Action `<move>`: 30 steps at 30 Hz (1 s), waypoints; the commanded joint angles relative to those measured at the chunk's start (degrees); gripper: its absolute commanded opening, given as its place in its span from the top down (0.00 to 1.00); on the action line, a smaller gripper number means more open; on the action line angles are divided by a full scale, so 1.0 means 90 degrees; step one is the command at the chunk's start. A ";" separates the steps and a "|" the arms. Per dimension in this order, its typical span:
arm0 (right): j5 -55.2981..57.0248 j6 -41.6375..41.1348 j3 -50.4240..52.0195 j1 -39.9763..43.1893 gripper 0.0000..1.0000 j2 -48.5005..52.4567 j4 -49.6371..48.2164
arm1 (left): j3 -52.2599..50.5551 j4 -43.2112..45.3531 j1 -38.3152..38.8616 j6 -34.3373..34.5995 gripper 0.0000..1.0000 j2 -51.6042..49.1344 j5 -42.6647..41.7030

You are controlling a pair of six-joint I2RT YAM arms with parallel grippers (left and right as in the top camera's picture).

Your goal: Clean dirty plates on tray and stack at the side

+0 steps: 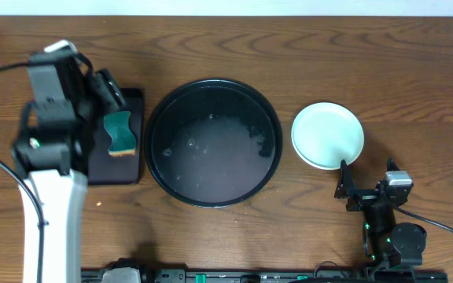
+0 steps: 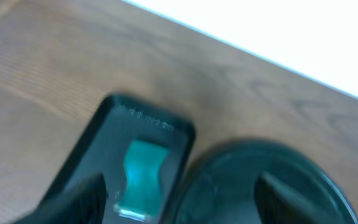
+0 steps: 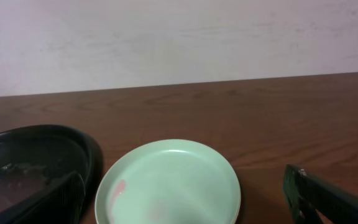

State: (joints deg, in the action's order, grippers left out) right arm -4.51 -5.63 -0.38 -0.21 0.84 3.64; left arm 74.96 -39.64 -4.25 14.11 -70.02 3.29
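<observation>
The round black tray [image 1: 157,118] sits mid-table with no plates in it, only wet streaks. It also shows in the left wrist view [image 2: 303,163] and the right wrist view [image 3: 73,138]. A pale mint plate [image 1: 327,135] lies on the bare wood to the tray's right, with another rim edge showing under it. In the right wrist view the plate [image 3: 169,183] carries a faint red smear. My right gripper [image 1: 366,176] [image 3: 191,214] is open and empty just in front of the plate. My left gripper [image 1: 107,88] [image 2: 182,205] is open and empty above the sponge. No yellow plate is visible.
A teal sponge [image 1: 119,132] [image 2: 143,175] lies in a small rectangular black tray [image 1: 134,161] [image 2: 114,115] left of the round tray. The wall edge runs along the far side of the table.
</observation>
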 commanded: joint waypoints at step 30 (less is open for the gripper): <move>-0.0005 -0.0063 0.0007 0.0049 0.01 -0.0051 0.0029 | -0.8109 0.4561 0.0386 -0.1037 0.23 0.7346 0.0015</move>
State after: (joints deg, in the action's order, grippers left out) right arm -4.51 -5.65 -0.38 -0.21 0.73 3.66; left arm 3.20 1.10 -0.95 10.11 -6.22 3.14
